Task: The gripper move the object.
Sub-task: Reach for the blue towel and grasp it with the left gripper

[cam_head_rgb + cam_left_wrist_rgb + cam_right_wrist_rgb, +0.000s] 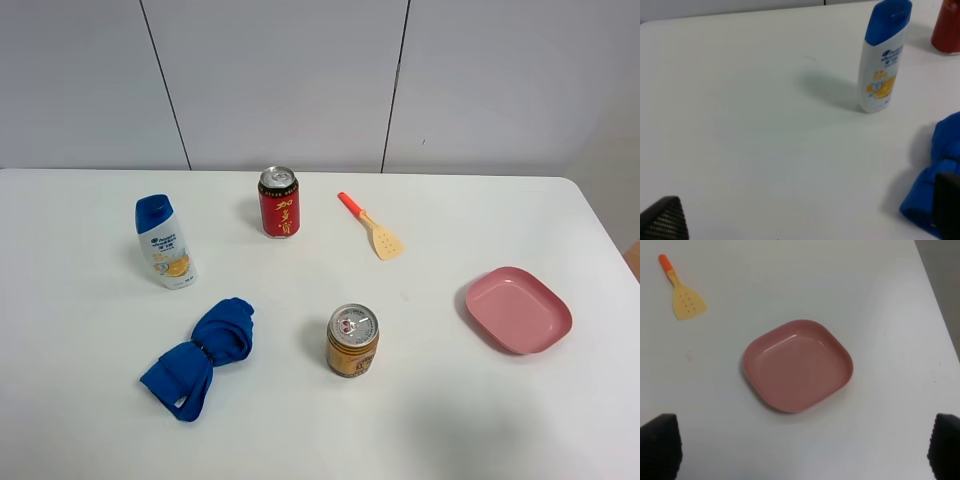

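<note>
Bright blue bunched cloth (205, 355) lies lower left on white tabletop (450, 420), below the white shampoo bottle (165, 245). Left pincer (802, 215) spread wide close by it; right pincer (802, 447) spread wide near pink square plate (797, 365).

Red can (280, 203): yellow Chinese characters run top to bottom down its side, approx. 加多宝. Smaller print beside them is too small to read. It stands ahead of the left pincer (805, 216), beyond the bottle; only its edge shows in the left wrist view, lettering cut off there.

Shampoo bottle (883, 55), ahead of the left pincer: blue swirl badge w/ dark blue lettering, blurred, not legible. Below it, an orange-slice graphic & tiny print, unreadable.

Gold can (352, 341), seen only from the high camera: dark lettering on its label, too small to read.
</note>
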Controlling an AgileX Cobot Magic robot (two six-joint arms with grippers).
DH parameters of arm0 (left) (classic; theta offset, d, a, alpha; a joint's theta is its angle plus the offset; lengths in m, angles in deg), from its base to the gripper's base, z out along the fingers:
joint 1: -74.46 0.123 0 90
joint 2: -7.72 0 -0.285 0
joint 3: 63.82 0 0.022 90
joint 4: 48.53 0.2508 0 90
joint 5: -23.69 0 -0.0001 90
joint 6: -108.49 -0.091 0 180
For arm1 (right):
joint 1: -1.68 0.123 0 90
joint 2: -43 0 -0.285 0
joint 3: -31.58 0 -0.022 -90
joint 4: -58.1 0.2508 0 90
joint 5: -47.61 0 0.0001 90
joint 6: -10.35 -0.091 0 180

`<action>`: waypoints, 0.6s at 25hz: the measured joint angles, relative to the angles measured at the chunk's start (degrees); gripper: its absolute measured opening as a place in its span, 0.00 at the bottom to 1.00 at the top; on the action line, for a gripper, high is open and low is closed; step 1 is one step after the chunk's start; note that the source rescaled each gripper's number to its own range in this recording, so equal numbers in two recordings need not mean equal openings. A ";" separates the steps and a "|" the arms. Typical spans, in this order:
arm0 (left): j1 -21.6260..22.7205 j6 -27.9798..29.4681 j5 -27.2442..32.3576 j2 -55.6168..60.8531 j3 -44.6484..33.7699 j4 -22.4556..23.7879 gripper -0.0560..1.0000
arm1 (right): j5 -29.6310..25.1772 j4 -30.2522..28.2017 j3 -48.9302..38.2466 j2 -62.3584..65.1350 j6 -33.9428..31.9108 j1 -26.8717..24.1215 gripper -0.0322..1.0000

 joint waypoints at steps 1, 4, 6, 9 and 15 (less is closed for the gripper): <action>0.00 0.00 0.00 0.00 0.00 0.00 1.00 | 0.00 0.00 0.00 0.00 0.00 0.00 1.00; 0.00 0.00 0.00 0.00 0.00 0.00 1.00 | 0.00 0.00 0.00 0.00 0.00 0.00 1.00; 0.00 0.00 0.00 0.00 0.00 0.00 1.00 | 0.00 0.00 0.00 0.00 0.00 0.00 1.00; 0.00 0.00 0.02 -2.16 0.00 0.00 1.00 | 0.00 0.00 0.00 0.00 0.00 0.00 1.00; 0.00 -1.82 -0.49 -14.82 3.47 -1.31 1.00 | 0.00 0.00 0.00 0.00 0.00 0.00 1.00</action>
